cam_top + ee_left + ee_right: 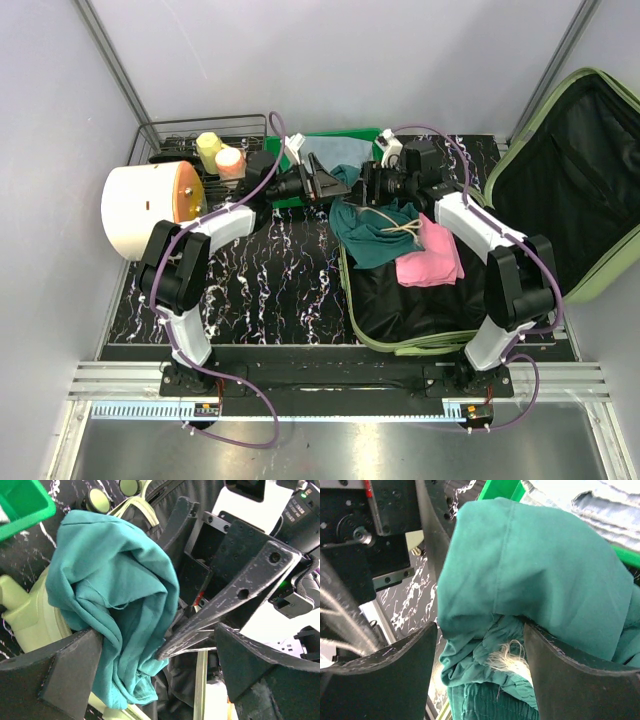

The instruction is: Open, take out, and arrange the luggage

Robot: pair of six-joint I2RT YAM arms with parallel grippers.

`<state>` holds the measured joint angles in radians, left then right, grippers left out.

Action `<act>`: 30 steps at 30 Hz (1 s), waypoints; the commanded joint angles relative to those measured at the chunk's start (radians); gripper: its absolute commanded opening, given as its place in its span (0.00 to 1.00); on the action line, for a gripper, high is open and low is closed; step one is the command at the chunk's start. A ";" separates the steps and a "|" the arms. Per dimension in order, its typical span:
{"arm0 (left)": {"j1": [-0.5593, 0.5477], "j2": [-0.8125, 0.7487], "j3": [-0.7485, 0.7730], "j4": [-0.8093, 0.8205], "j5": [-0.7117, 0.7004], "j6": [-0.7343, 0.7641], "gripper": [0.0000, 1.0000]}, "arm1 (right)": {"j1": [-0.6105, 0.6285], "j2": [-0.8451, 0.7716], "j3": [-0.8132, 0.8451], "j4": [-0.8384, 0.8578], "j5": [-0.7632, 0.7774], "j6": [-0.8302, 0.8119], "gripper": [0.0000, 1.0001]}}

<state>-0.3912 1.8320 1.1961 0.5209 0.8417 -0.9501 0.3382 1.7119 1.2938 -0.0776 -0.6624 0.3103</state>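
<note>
The luggage (400, 335), a pale olive-green suitcase, lies open at the right with its lid (590, 170) leaning back. A teal garment (372, 235) is bunched over its far-left rim, beside a pink cloth (430, 260). My left gripper (325, 185) and right gripper (366, 186) meet nose to nose above that garment. In the left wrist view my left gripper (165, 675) is open, and the teal garment (115, 580) drapes against its left finger (65, 675). My right gripper (480, 670) is open too, its fingers apart with the teal garment (545, 565) bulging loosely between them.
A bright green tray (372, 137) at the back holds a pale blue garment (330, 150). A wire rack (165, 135) with two bottles (210, 150) stands back left, and a white and orange round container (150, 210) lies on its side. Walls close in on both sides.
</note>
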 commanded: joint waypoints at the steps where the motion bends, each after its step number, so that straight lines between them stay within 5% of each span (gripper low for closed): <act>1: 0.003 -0.011 -0.024 0.068 -0.006 -0.029 0.95 | 0.005 -0.086 -0.047 0.053 -0.082 -0.013 0.77; 5: 0.000 -0.022 -0.017 -0.121 -0.097 0.057 0.94 | -0.007 -0.127 -0.068 0.055 -0.091 -0.008 0.71; 13: -0.049 -0.039 0.032 -0.312 -0.179 0.223 0.92 | -0.062 -0.224 -0.102 0.032 -0.094 -0.033 0.77; 16: -0.072 -0.027 0.092 -0.369 -0.208 0.278 0.77 | -0.094 -0.244 -0.099 0.010 -0.082 -0.046 0.79; 21: -0.094 0.022 0.224 -0.518 -0.233 0.395 0.23 | -0.155 -0.278 -0.091 -0.043 -0.028 -0.121 0.80; 24: -0.118 0.050 0.348 -0.651 -0.198 0.540 0.00 | -0.179 -0.304 -0.091 -0.082 0.012 -0.180 0.80; 30: -0.227 0.021 0.572 -0.863 -0.256 1.132 0.00 | -0.209 -0.366 -0.116 -0.139 0.145 -0.254 0.85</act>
<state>-0.5575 1.8954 1.6115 -0.2371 0.6216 -0.2462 0.1459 1.4174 1.1904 -0.1867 -0.6285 0.1356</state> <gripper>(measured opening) 0.084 0.833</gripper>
